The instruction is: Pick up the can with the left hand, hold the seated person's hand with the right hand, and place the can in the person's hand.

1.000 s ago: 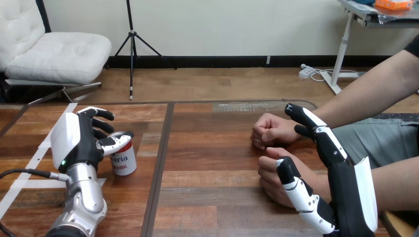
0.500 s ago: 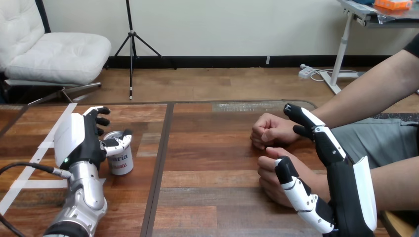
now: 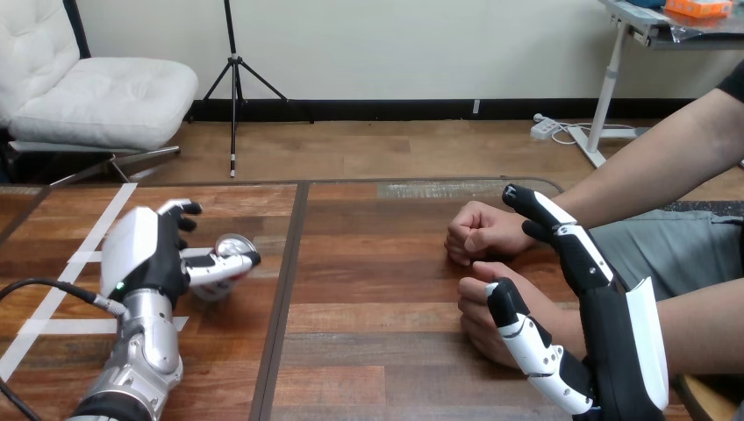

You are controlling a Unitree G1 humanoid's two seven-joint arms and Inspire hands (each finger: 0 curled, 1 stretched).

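Can [image 3: 221,267] tilts against the left hand [image 3: 145,254]'s thumb, not gripped, near the table [image 3: 377,351]'s left edge; the spread right hand [image 3: 610,346] should next clasp the person's near hand [image 3: 481,307].

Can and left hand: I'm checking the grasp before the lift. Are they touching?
Touching. Head view: the left hand has its thumb across the tilted can, its fingers not closed round it.

Counting one can [image 3: 221,266] over one desk [image 3: 377,289]. Counting two robot hands: the left robot hand [image 3: 145,254] at the view's left, the right robot hand [image 3: 612,342] at its right. Counting two hands of the person, both at the right side: the farther fist [image 3: 478,230] and the nearer fist [image 3: 476,317].
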